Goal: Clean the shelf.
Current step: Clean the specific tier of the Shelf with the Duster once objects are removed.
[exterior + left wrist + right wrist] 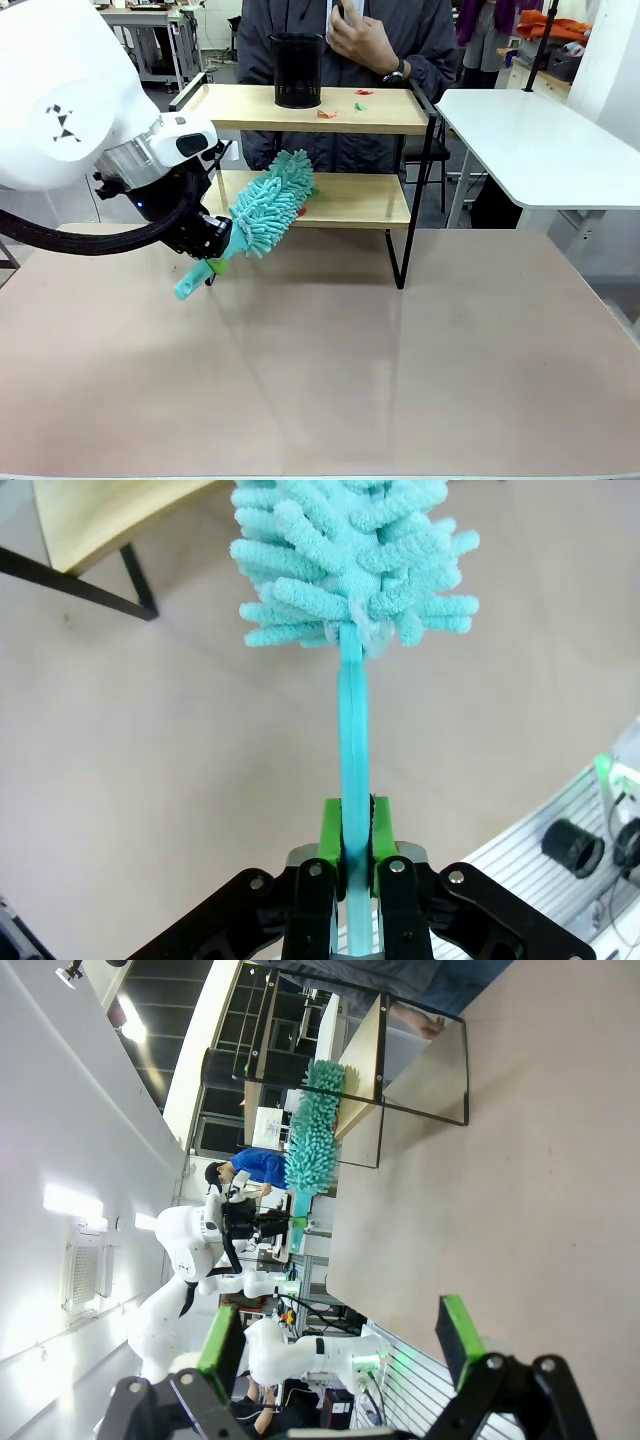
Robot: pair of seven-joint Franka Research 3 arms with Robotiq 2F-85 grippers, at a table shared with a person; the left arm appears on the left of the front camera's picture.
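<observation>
Tan surface (420, 380): shelf (360, 200) at 12 o'clock. Left tool (357, 828): pinching teal duster (350, 560) by its handle, head at the shelf's lower board. Right tool (340, 1332): spread wide, empty.

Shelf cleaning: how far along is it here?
Done: left pincer grips the fluffy teal microfibre duster by its handle. In hand: duster head at the lower board of the two-tier wooden shelf with black frame. Left: small red and green scraps lie on its top board near the black mesh cup.

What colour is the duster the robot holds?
The duster is turquoise; clearest in the left wrist view.
</observation>
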